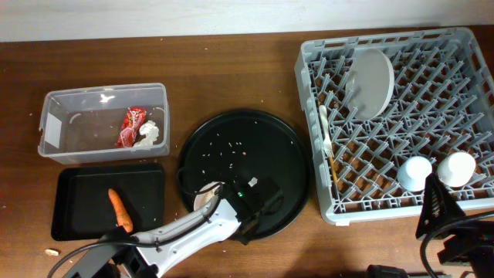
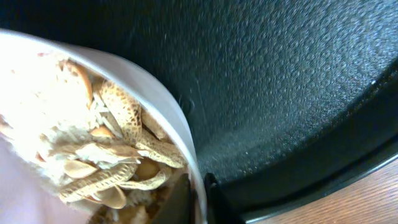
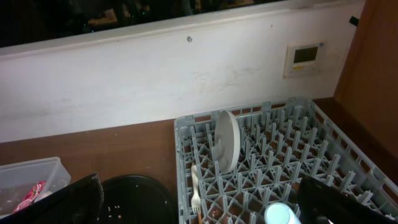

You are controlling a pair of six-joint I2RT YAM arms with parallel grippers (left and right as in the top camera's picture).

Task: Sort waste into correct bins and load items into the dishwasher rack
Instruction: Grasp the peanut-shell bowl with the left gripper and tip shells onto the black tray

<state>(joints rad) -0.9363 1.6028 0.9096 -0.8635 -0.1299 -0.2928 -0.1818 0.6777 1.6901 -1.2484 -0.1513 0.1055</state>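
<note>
Clamping the rim of the white bowl [image 2: 158,96], the L pincer [image 2: 198,200] is sitting narrow on it, w/ brownish food scraps [image 2: 112,149] inside, over the near-left edge of the round black tray [image 1: 262,147]. The R pincer [image 3: 199,186] is hanging wide open by the rack [image 1: 463,46]. The plate [image 1: 370,81] is standing upright in the rack; wrapper [image 1: 131,126] & tissue [image 1: 149,133] are lying in the clear tub [image 1: 54,116], carrot [image 1: 119,209] in the flat black tray [image 1: 77,208], all on the bench [image 1: 231,69].

1 rack [image 1: 386,40], 1 plate [image 1: 370,81], 2 cups [image 1: 415,171], 1 bowl [image 2: 155,99], 1 tub [image 1: 104,90], 1 tray [image 1: 73,205], 1 round tray [image 1: 285,154], 1 carrot [image 1: 118,210], 1 wrapper [image 1: 131,126].
</note>
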